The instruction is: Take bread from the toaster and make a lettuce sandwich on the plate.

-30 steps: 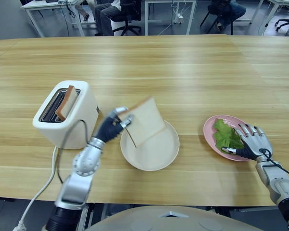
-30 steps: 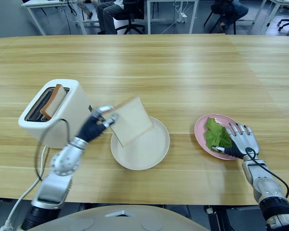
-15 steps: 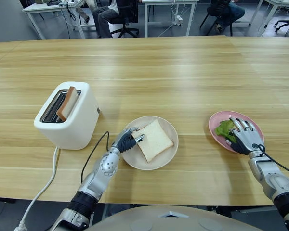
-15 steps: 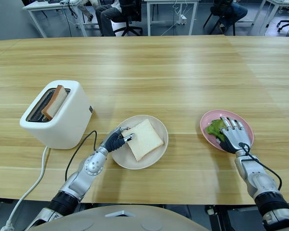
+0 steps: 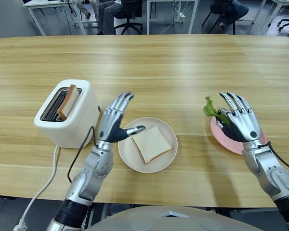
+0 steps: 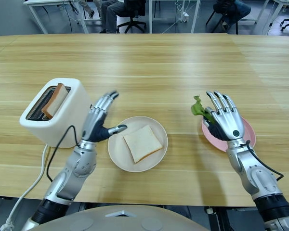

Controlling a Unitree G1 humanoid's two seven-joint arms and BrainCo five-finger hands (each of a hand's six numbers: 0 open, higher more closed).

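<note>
A white toaster [image 5: 79, 126] stands at the left with one bread slice [image 5: 67, 102] sticking up from its slot. A second bread slice [image 5: 151, 144] lies flat on the cream plate [image 5: 126, 155] in the middle. My left hand [image 5: 113, 124] is raised between toaster and plate, open, fingers spread, touching nothing. At the right, my right hand [image 5: 241, 120] is held up above the pink plate [image 5: 241, 144], back of the hand toward me, pinching a green lettuce leaf [image 5: 211, 110] that sticks out on its left side, clear of the plate.
The toaster's white cord [image 5: 38, 195] runs off the table's front edge at the left. Bare wooden table [image 5: 173, 67] stretches behind the plates. Desks and office chairs stand far back in the room.
My left hand has let go of the bread slice, which now lies on the cream plate, and has risen with fingers spread. My right hand has lifted the lettuce off the pink plate.
</note>
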